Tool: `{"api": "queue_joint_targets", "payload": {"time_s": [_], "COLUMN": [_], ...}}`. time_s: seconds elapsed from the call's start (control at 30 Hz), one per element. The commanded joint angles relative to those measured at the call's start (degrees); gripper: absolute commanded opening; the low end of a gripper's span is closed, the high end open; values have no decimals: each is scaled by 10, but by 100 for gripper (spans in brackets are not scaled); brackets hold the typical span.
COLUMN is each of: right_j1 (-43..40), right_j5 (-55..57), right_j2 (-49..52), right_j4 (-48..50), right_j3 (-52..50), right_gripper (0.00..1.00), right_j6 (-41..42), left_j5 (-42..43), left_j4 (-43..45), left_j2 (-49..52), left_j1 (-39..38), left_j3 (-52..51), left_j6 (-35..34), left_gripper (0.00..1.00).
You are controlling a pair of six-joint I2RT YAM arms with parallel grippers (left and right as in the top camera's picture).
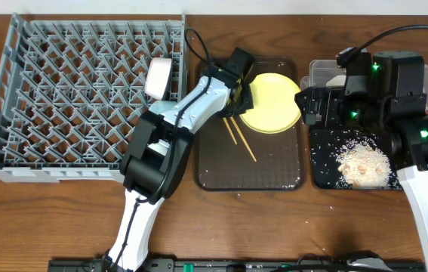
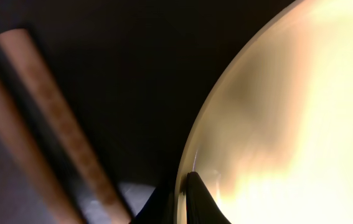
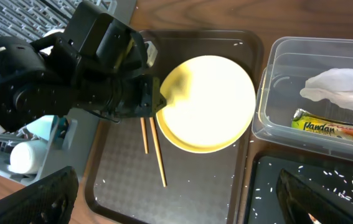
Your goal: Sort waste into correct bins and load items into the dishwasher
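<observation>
The round yellow plate (image 1: 274, 104) (image 3: 208, 102) is on the dark brown serving tray (image 1: 266, 175). My left gripper (image 1: 241, 92) (image 2: 180, 198) is shut on the plate's left rim, one finger on each side of the edge. Two wooden chopsticks (image 1: 240, 139) (image 3: 155, 148) (image 2: 51, 127) lie on the tray just left of the plate. My right gripper (image 3: 179, 202) (image 1: 310, 106) hangs open and empty above the tray's right edge. The clear tub (image 3: 269, 93) holds the white napkin (image 3: 344, 87) and the green-and-yellow wrapper (image 3: 329, 126). Rice scraps (image 1: 363, 165) lie in the black tray (image 1: 321, 175).
The grey dish rack (image 1: 63, 162) fills the left of the table, with a small white cup (image 1: 159, 78) (image 3: 28, 157) at its right side. My left arm crosses the rack's right wall. Stray rice grains dot the brown tray and the table beside it.
</observation>
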Motion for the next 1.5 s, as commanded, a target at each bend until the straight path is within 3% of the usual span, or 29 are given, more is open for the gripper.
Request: {"api": "queue_joint_targets", "payload": {"time_s": [0.0, 0.27, 0.77, 0.83, 0.87, 1.0, 1.23, 1.47], "right_j1": [0, -1, 0, 0, 0, 0, 0, 0], "right_j5": [2, 2, 2, 2, 2, 2, 2, 2], "right_j2": [0, 0, 0, 0, 0, 0, 0, 0], "right_j4": [0, 0, 0, 0, 0, 0, 0, 0], "right_j3": [3, 3, 3, 3, 3, 3, 3, 3], "right_gripper": [99, 99, 99, 99, 99, 99, 99, 99], "right_j6": [6, 6, 6, 6, 6, 6, 6, 6], "left_j5": [-93, -227, -236, -221, -215, -194, -95, -72], "left_j4": [-29, -59, -58, -58, -58, -57, -40, -34], "left_j2": [-2, -92, -112, -112, -111, -103, -72, -47], "left_j1": [4, 3, 3, 5, 6, 14, 37, 39], "left_j3": [-13, -13, -15, -20, -23, -37, -42, -42], "left_j6": [-3, 12, 15, 1, -7, -25, -30, -45], "left_gripper": [7, 7, 8, 17, 27, 43, 46, 46]}}
